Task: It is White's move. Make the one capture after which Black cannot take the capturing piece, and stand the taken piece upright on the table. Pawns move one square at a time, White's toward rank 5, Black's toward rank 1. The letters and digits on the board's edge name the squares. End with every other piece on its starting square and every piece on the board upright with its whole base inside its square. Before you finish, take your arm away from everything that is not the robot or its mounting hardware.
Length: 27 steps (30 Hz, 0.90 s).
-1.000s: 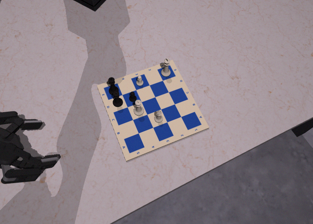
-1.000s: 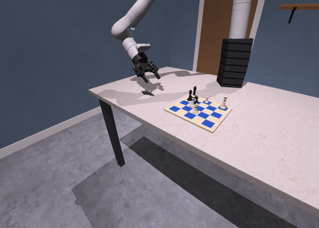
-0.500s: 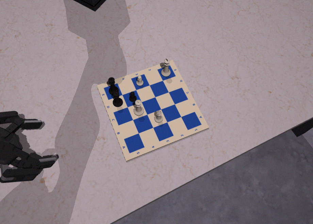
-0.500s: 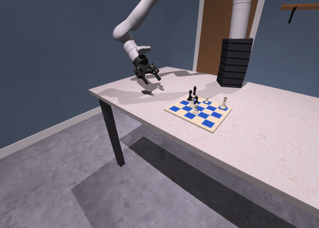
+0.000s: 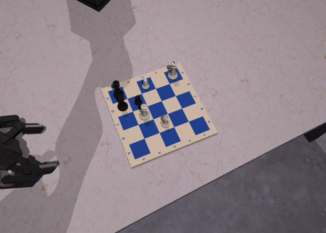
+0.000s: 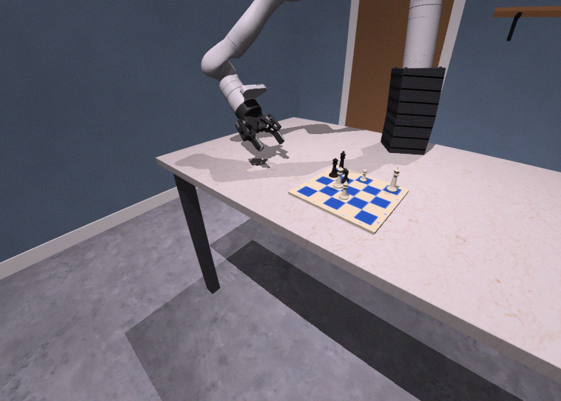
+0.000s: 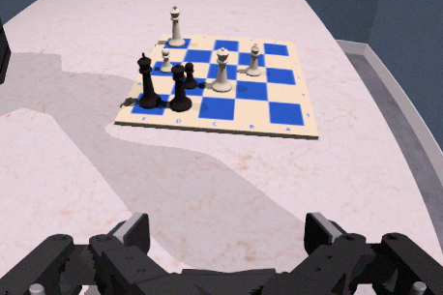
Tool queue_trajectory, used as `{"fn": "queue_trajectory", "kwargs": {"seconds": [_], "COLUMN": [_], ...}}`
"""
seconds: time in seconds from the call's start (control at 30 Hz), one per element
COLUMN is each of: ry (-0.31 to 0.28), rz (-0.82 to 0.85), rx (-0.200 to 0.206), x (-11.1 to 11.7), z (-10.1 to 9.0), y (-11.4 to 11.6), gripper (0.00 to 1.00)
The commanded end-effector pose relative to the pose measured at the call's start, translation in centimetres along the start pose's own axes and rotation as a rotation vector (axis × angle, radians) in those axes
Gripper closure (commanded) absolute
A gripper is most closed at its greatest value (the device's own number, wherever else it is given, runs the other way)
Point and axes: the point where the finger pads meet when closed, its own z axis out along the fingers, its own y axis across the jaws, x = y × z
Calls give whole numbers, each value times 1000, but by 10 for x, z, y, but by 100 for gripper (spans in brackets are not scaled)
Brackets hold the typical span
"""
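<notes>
The marble table stretches out under everything, and the white arm bends down over its far corner. On the arm's end hangs the gripper, above the table top and touching nothing, fingers spread as wide as they go with only air between them (no piece anywhere near those pads). Ahead of the gripper, well apart from it, lies the blue-and-cream chessboard. All seven pieces stand upright on it. Nearest the gripper, on the board's near-left corner, is the black king, with a black queen just beside it and a small black pawn right behind. Beyond them stand the white queen and a white bishop, a little white pawn, and on the far corner the white king.
</notes>
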Motion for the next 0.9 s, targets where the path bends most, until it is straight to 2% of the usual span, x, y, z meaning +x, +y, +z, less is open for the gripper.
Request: {"fn": "queue_trajectory", "kwargs": {"seconds": [0.0,0.87], "ry": [1,24], "rz": [3,40], "rx": [-2,-26], "x": [-2,-13], "z": [0,6], "y": [-2,-11], "gripper": [0,0]}}
